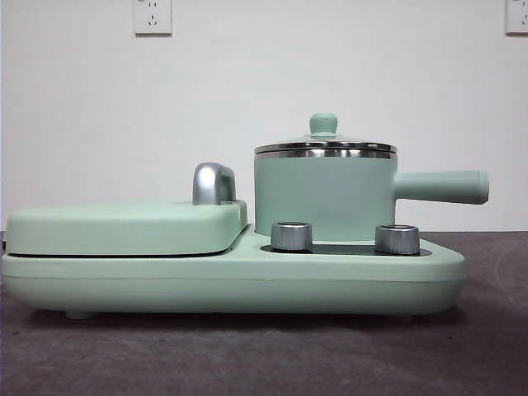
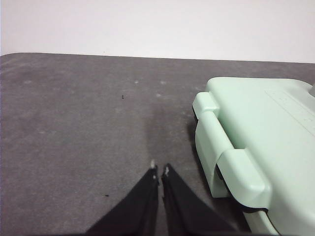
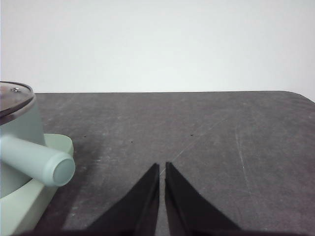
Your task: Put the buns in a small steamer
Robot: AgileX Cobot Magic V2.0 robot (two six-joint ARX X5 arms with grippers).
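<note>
The small steamer (image 1: 326, 194), a mint-green pot with a steel rim, stands on the right half of a mint-green cooker base (image 1: 231, 280). Its glass lid (image 1: 324, 142) with a green knob is on. Its long green handle (image 1: 441, 186) points right. The buns are out of view. My left gripper (image 2: 160, 169) is shut and holds nothing, beside the flat griddle end of the cooker (image 2: 261, 147). My right gripper (image 3: 162, 167) is shut and holds nothing, just off the steamer's handle (image 3: 37, 160). Neither arm shows in the front view.
A flat green griddle lid (image 1: 124, 227) with a chrome handle (image 1: 213, 183) covers the cooker's left half. Two steel knobs (image 1: 291, 235) sit in front of the pot. Dark grey table (image 3: 221, 137) lies around the cooker; a white wall stands behind.
</note>
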